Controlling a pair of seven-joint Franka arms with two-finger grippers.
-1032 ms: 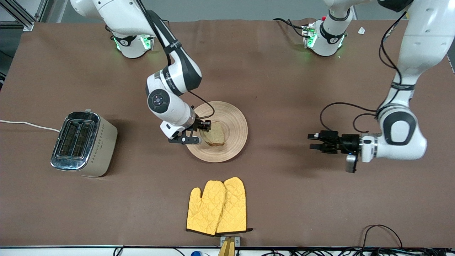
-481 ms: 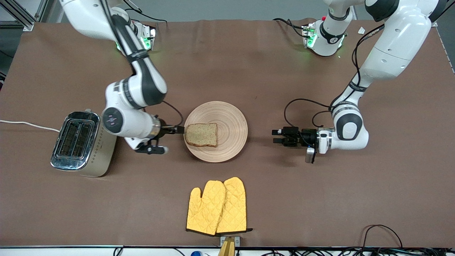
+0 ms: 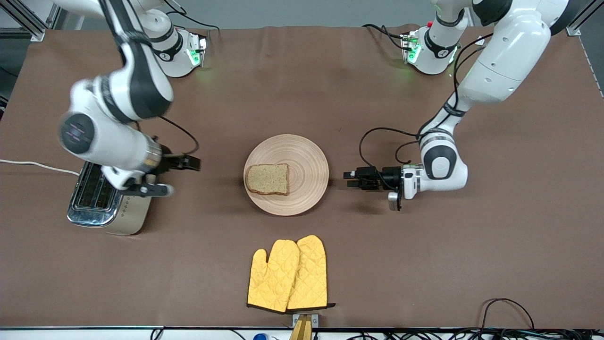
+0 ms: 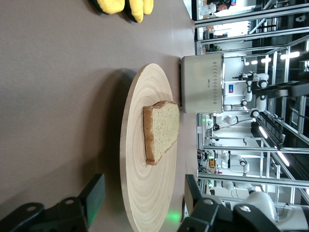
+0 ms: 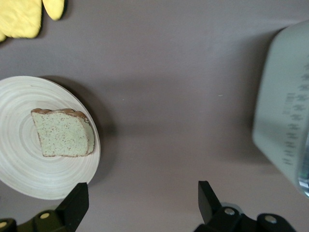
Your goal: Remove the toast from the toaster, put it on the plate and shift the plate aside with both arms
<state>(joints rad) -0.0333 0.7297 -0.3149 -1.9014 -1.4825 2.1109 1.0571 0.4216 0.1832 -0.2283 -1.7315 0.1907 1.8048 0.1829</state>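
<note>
Front view, with the plate as the clock centre. The toast lies flat on the plate, off-centre toward the rim at about 8 o'clock, its crust edges within the rim. The plate rests on the brown table near the middle.

At 3 o'clock, the left gripper is held low just beside the plate's rim without touching it. Its fingers are parted, and in the left wrist view one finger stands at each side of the plate's near edge, with the left gripper holding nothing.

At 9 o'clock, the right gripper is over the bare table between the plate and the toaster, well apart from the plate. In the right wrist view its fingers stand wide apart with only tabletop between them; the right gripper is empty. It is held high above the table.

At 6 o'clock, nearer to the front camera, a pair of yellow oven mitts lies flat at the table's edge. The toaster's white cord runs off toward the right arm's end of the table.
</note>
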